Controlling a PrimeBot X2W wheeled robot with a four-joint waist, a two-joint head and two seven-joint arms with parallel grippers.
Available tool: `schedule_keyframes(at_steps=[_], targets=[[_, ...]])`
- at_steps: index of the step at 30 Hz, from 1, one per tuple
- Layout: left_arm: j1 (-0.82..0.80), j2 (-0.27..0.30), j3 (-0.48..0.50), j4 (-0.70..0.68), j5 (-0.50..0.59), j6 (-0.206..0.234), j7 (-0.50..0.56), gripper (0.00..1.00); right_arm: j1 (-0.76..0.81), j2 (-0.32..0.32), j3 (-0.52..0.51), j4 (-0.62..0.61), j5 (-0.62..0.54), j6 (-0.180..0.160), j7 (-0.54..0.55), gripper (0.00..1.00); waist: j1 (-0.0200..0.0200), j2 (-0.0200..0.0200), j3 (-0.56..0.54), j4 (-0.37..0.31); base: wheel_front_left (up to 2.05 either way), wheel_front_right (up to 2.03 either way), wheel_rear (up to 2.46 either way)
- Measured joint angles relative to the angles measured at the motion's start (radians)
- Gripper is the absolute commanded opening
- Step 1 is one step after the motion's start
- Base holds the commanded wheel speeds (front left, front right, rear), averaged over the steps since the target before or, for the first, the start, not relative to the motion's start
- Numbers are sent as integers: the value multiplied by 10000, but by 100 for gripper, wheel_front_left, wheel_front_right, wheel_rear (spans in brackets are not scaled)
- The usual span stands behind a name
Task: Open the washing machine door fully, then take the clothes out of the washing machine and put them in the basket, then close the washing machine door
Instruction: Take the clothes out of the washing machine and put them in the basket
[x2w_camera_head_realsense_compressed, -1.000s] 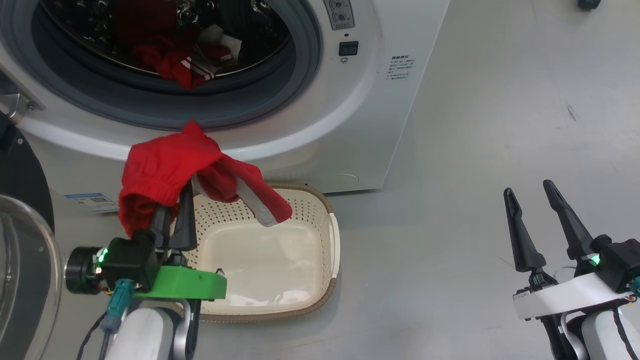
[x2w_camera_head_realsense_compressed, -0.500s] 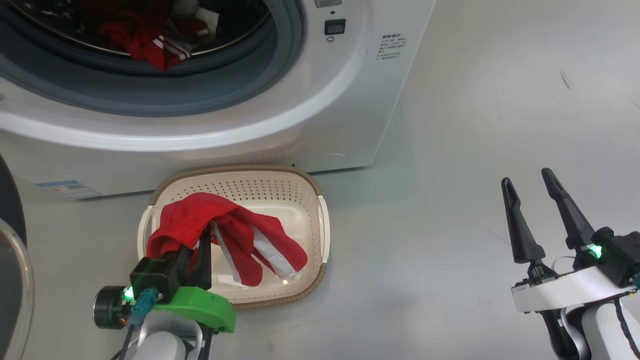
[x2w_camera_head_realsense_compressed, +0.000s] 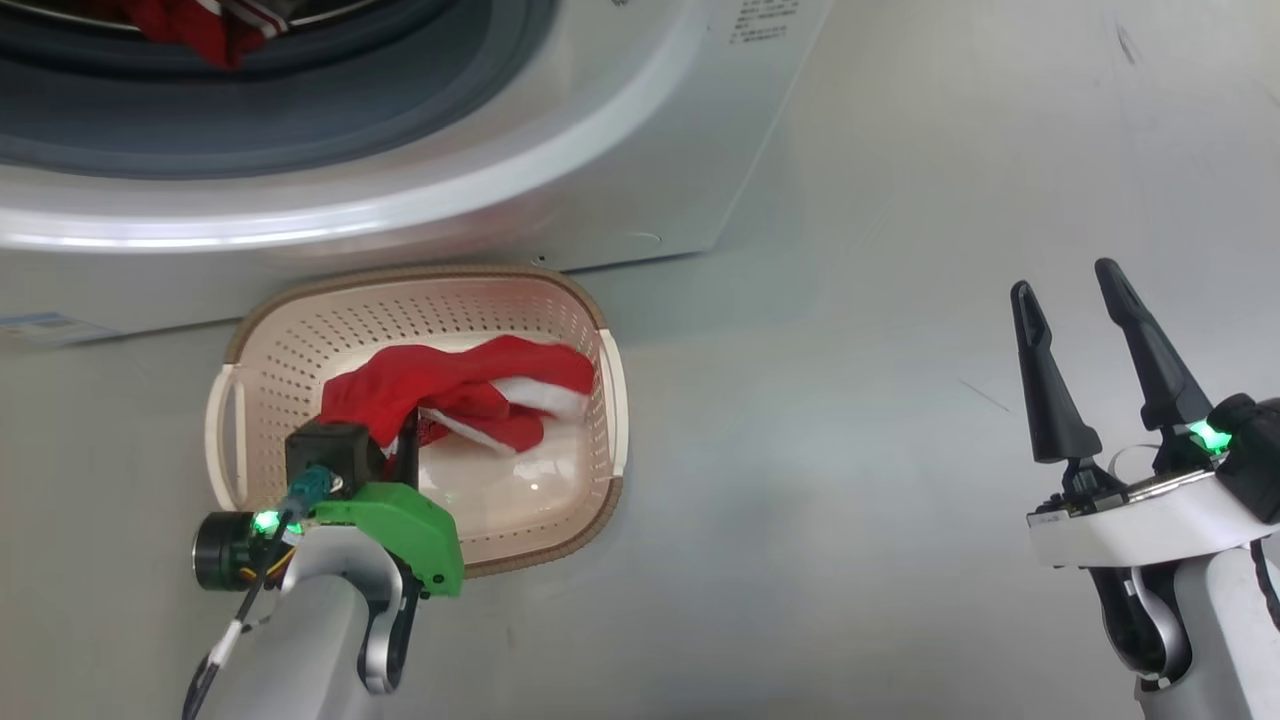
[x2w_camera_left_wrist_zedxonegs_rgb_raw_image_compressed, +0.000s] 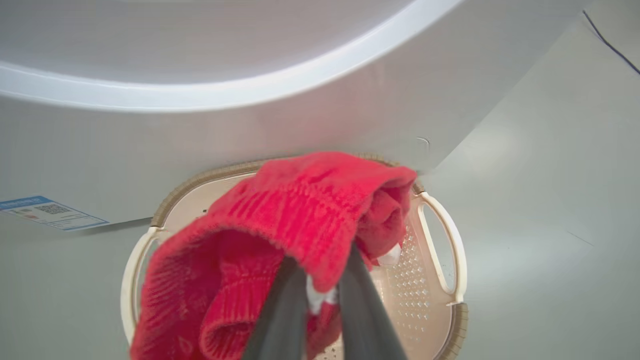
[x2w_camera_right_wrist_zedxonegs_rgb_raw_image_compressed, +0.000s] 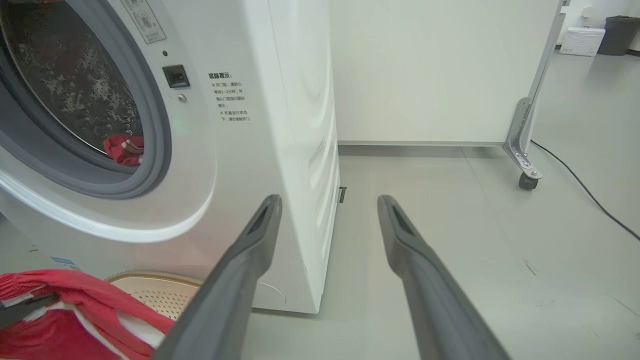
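Over the cream perforated plastic basket (x2w_camera_head_realsense_compressed: 300, 335), your left claw (x2w_camera_left_wrist_zedxonegs_rgb_raw_image_compressed: 322, 287) is gripping one red white-striped garment (x2w_camera_head_realsense_compressed: 450, 385), while your right claw (x2w_camera_head_realsense_compressed: 1063, 280) is gaping empty and more red clothes (x2w_camera_right_wrist_zedxonegs_rgb_raw_image_compressed: 122, 149) are waiting in the steel drum (x2w_camera_right_wrist_zedxonegs_rgb_raw_image_compressed: 75, 85).

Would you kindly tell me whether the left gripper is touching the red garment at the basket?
Touching. The left wrist view shows the left gripper closed on a fold of the red garment, with cloth pinched between its fingers.

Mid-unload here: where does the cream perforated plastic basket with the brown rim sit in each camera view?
Head view: the cream perforated plastic basket sits left of centre, on the floor.
Left wrist view: bottom centre, partly covered by the red fabric garment.
Right wrist view: bottom left, a part of its rim and wall.
Shared landmark: the big white front-loading washing machine right behind it.
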Motion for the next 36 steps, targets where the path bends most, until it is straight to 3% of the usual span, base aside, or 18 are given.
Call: schedule_keyframes(at_steps=[14, 15, 16, 17, 19, 36], targets=[[-1736, -15, 151, 2487, -650, 0, 1137, 0, -822, 23, 186, 46, 414, 0, 0, 100, 0, 0, 1112, -816, 0, 0, 0], [-1848, -17, 150, 2610, -679, 0, 1193, 29, -853, 31, 186, 59, 414, 0, 0, 100, 0, 0, 1173, -867, 0, 0, 0], [-1940, -23, 167, 2725, -704, 0, 1193, 33, -907, 38, 198, 90, 416, 0, 0, 100, 0, 0, 1224, -916, 0, 0, 0], [-2011, -25, 136, 2803, -744, 0, 1193, 48, -940, 46, 174, 113, 416, 0, -2, 100, 0, 0, 1269, -960, 0, 0, 0], [-2159, -33, 153, 2993, -755, 0, 1179, 100, -948, 46, 155, 134, 416, 0, 0, 100, 0, 0, 1340, -1027, 0, 0, 0], [-2474, -46, -42, 4029, -1122, 0, 8, 100, -1033, 56, 142, 472, 460, 0, 0, 100, 0, 0, 1063, -852, 0, 0, 0]])
